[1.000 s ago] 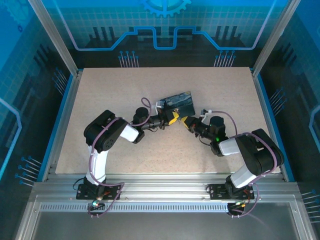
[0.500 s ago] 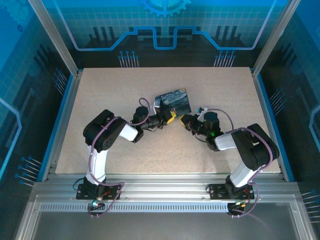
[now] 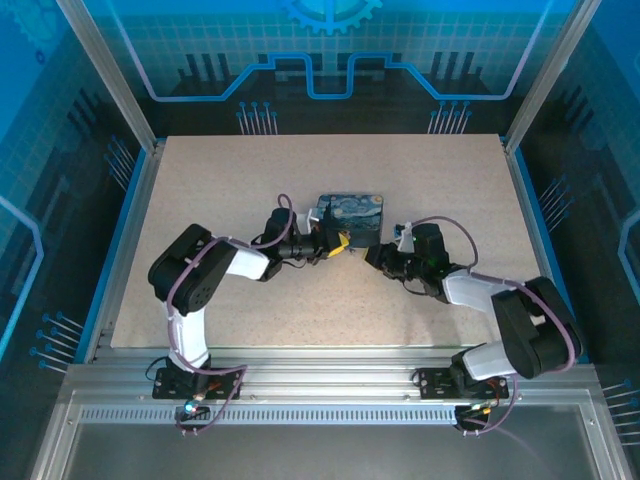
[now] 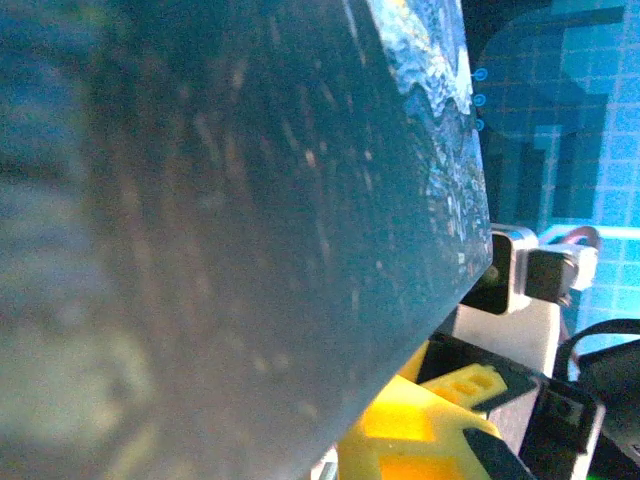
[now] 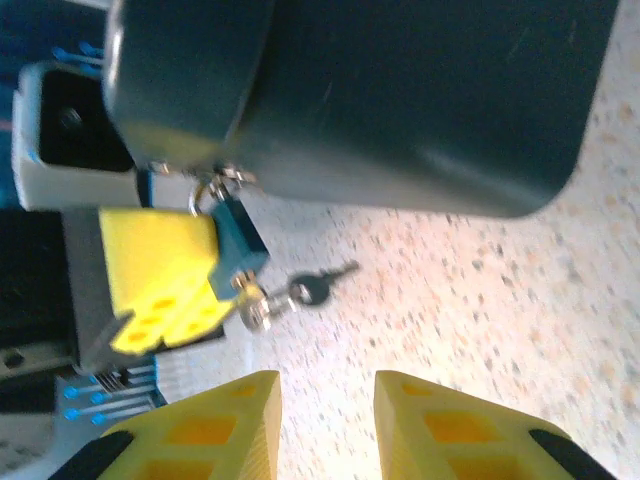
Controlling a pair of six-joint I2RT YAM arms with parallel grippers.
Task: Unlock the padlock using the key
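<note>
Case has swung square, left gripper jaws apparently clamped on padlock, so key dangles ahead of right gripper, jaws spread and empty, ready to grab.

Overhead camera looks down from behind; both wrist cameras closely face the case.

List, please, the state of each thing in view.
Box: lid closed, padlocked.
Padlock: hanging on the box's clasp, shackle looks closed.
Key: dangling from its ring beside the padlock, ungripped.
Right gripper: open, empty.
Left gripper: against the padlock; grip unclear.
</note>
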